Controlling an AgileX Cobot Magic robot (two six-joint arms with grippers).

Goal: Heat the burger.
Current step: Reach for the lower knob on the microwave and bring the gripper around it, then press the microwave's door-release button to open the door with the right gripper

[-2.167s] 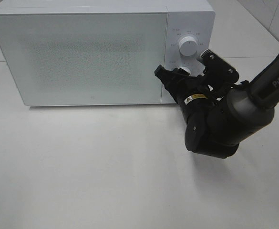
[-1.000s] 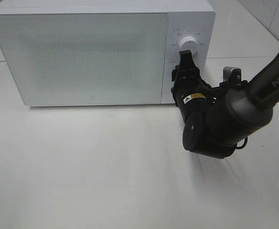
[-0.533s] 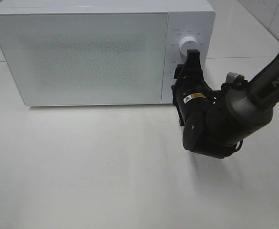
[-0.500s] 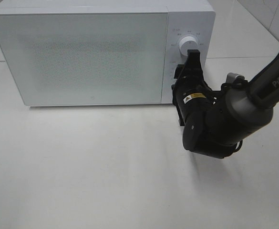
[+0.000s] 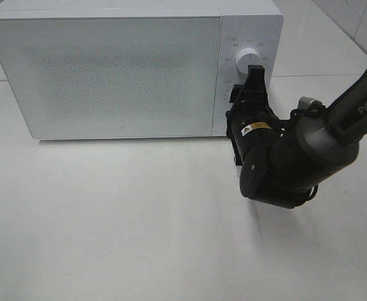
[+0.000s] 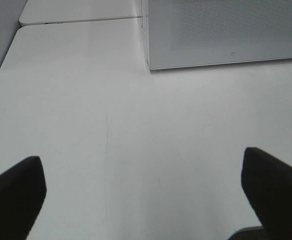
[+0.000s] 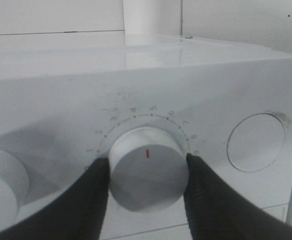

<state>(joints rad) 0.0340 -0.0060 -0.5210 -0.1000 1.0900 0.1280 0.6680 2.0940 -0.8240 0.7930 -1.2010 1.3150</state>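
On the near table (image 5: 108, 238), white: left gripper (image 6: 146, 196), fingers (image 6: 13, 195) spread wide, holding nothing, open surface ahead up to the microwave's near edge. Right of centre: right arm (image 5: 296, 157), black, covering the lower control panel. Right gripper (image 7: 145, 161), fingers (image 7: 93, 190) pinched against both sides of the numbered dial (image 7: 146, 182). Far: microwave (image 5: 120, 75), frosted door closed; upper knob (image 5: 246, 58) free. Burger: seen in no view; place cannot be told.

Microwave (image 5: 108, 75) on table (image 5: 108, 238), knob (image 7: 146, 170) at right
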